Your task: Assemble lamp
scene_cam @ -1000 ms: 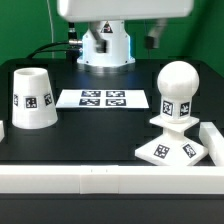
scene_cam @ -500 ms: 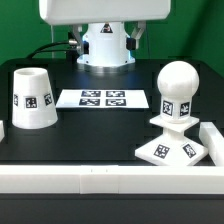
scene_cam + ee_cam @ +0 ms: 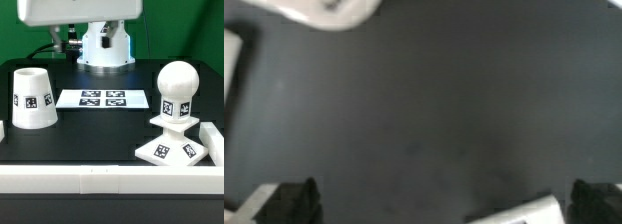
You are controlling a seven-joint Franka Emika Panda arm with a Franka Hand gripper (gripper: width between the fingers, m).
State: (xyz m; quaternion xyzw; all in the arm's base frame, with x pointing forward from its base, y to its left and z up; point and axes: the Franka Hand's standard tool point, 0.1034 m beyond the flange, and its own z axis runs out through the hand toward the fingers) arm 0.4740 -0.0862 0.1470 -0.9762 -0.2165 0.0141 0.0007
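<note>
The white cone shade [image 3: 32, 99] stands on the black table at the exterior view's left. The round-headed bulb [image 3: 177, 92] stands upright on the flat square base [image 3: 170, 150] at the exterior view's right. Each part carries black-and-white tags. The white body of my hand [image 3: 80, 10] shows, high at the top edge, with its fingers below it in that view. In the wrist view my gripper [image 3: 445, 205] is open and empty over bare dark table, its dark fingertips [image 3: 292, 200] far apart. A blurred white part [image 3: 322, 10] shows at the picture's edge; I cannot tell which part it is.
The marker board [image 3: 102, 98] lies flat between the shade and the bulb. A white rail [image 3: 100, 180] runs along the table's front, with white blocks at the right [image 3: 212, 140] and left [image 3: 3, 128]. The robot's base [image 3: 105, 45] stands behind the board.
The white hand body at the top edge has moved toward the exterior view's left. The shade, bulb and base have not moved.
</note>
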